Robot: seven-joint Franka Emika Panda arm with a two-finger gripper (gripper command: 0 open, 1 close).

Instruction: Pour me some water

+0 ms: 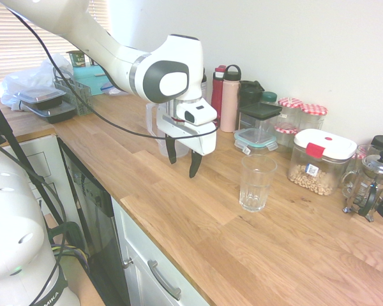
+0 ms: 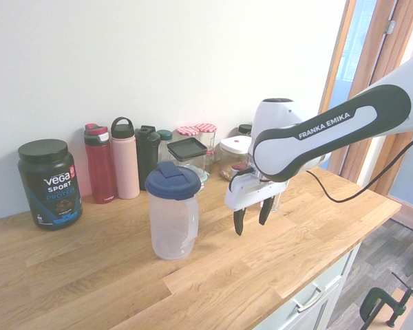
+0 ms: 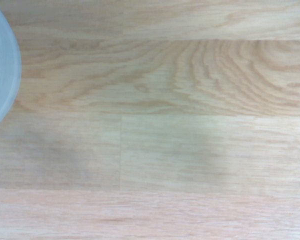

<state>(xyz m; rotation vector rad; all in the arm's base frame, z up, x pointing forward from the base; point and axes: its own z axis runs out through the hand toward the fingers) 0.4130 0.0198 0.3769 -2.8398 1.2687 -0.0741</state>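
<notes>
A clear plastic jug [image 2: 172,223] with a dark blue lid [image 2: 173,180] stands on the wooden counter [image 2: 213,275]; water in it does not show clearly. In the first exterior view the jug [image 1: 154,131] is mostly hidden behind my wrist. An empty ribbed drinking glass [image 1: 256,183] stands to the right of it. My gripper [image 1: 182,159] hangs a little above the counter between jug and glass, fingers pointing down, open and holding nothing. From the other side the gripper [image 2: 251,221] sits right of the jug and covers the glass. A pale rounded edge [image 3: 0,75] shows in the wrist view over bare wood.
Along the wall stand a red bottle [image 2: 100,165], a pink bottle [image 2: 125,159], a black bottle [image 2: 147,152], a dark protein tub [image 2: 49,184], jars and lidded boxes [image 1: 320,159] and a French press [image 1: 372,185]. Food containers [image 1: 48,105] sit at the far end. The counter's front edge [image 1: 179,255] is close.
</notes>
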